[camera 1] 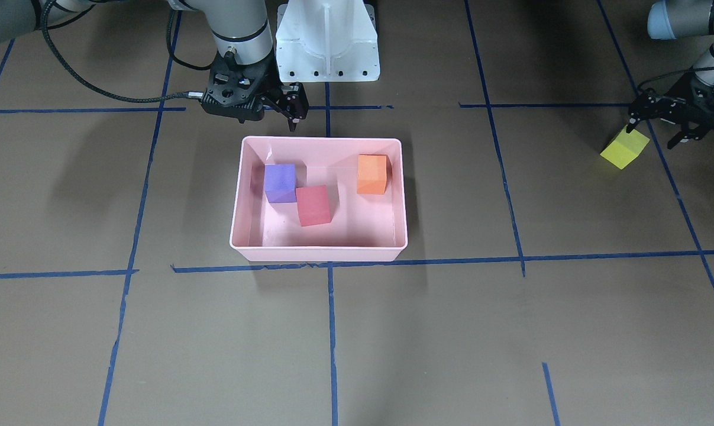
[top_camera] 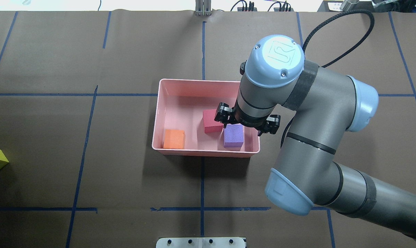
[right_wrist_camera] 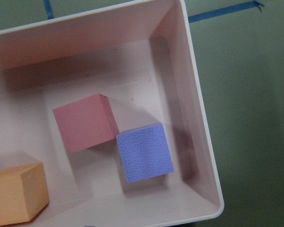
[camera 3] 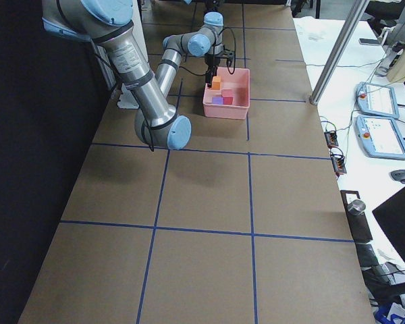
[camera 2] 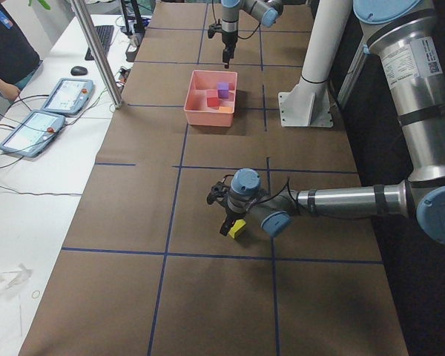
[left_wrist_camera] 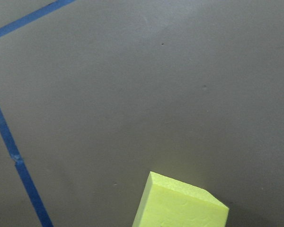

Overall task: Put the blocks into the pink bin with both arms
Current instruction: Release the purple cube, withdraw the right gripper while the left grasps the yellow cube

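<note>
3 of the 4 blocks already lie in the pink bin (camera 1: 318, 253). The purple block (camera 1: 280, 182) sits corner to corner with the red-pink block (camera 1: 313, 205), and the orange block (camera 1: 372, 174) is apart at the other end. That would explain why the right claw (camera 1: 291, 115) hangs above the purple end carrying nothing (its jaws are parted). The yellow block (camera 1: 624, 149) is the 1 left out, on the worktop (camera 1: 451, 331) well apart from the bin. The left claw (camera 1: 652, 133) hovers just over it with jaws spread and 1 fingertip by its top corner. It is not gripping, and I'd judge it is lining up the pick.
</note>
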### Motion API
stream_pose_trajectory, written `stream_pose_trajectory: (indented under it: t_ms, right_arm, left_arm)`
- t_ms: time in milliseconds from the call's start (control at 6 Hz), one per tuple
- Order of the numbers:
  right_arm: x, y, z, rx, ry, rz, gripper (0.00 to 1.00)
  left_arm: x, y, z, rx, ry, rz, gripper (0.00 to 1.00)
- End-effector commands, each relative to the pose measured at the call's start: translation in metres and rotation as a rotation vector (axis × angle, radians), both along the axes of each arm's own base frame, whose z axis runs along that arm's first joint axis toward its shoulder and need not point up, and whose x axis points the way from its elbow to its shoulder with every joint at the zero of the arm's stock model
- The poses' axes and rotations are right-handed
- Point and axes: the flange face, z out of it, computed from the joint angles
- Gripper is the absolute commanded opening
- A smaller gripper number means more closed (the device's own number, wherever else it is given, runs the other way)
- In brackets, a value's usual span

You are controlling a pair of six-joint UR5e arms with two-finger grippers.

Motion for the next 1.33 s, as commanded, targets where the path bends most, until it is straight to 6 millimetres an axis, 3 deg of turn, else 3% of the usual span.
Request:
stream_pose_trajectory:
  t_ms: [0, 500, 833, 1000, 1167]
  right_arm:
    - [0.001, -0.001, 0.004, -0.003, 0.005, 0.001, 1.0]
    - [0.004, 0.002, 0.017, 0.005, 0.018, -0.015, 1.0]
    - [0.004, 0.002, 0.022, 0.002, 0.025, -0.014, 1.0]
    - [0.004, 0.002, 0.021, 0.003, 0.024, -0.016, 1.0]
    - [0.009, 0.002, 0.016, 0.034, 0.011, -0.041, 1.0]
  left_arm:
    - [0.008, 0.004, 0.009, -0.013, -0.009, 0.026, 1.0]
    - [0.029, 0.009, 0.016, -0.03, -0.012, 0.078, 1.0]
    - [0.051, -0.01, 0.028, -0.032, -0.015, 0.096, 1.0]
    - [0.057, -0.016, 0.024, -0.025, -0.01, 0.099, 0.88]
    - [0.057, -0.016, 0.02, -0.023, -0.002, 0.101, 0.56]
